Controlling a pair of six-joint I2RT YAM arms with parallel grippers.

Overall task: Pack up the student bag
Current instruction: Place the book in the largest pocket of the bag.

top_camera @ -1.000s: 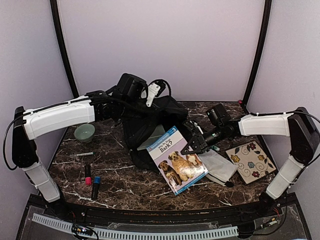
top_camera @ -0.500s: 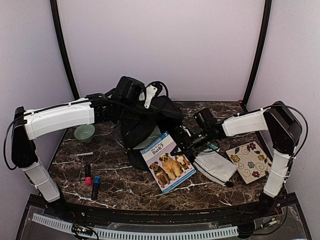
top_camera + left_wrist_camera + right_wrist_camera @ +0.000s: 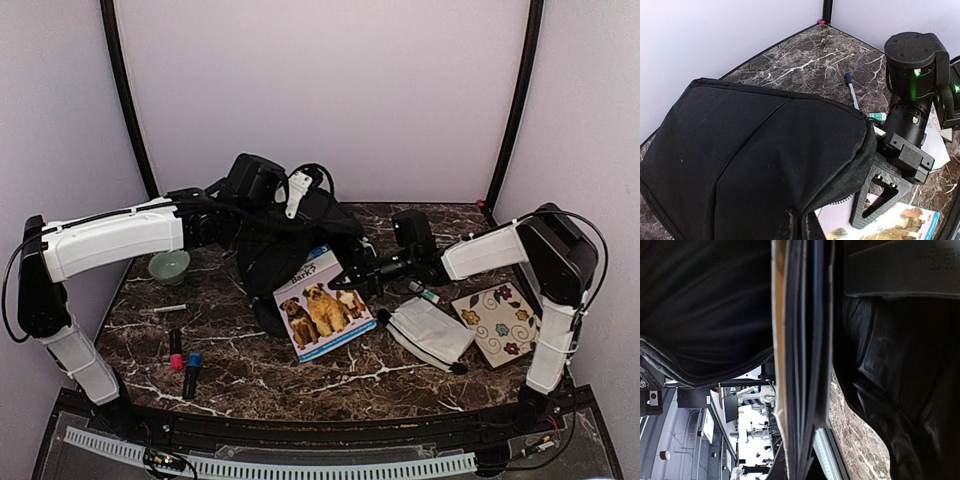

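At the front lip of the student bag [image 3: 272, 255], could jam the book [image 3: 320, 312] against sagging fabric instead of entering — too flat an angle, or the mouth slumping. Might also twist out of the pinch. Reaching low from the bag's right: right end effector [image 3: 355, 280], pressed together on the book's edge; over the bag's top, left end effector [image 3: 268, 200], clamped on its fabric. Bag slumped toward the rear of the tabletop [image 3: 250, 372]

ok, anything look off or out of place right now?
Nothing spilled or damaged. Only the dog book looks askew. It is tilted, its top edge at the opening of the slumped student bag, and most of it lies outside over the table, pinched by the shut right hand. That looks like mid-insertion, not a fault.
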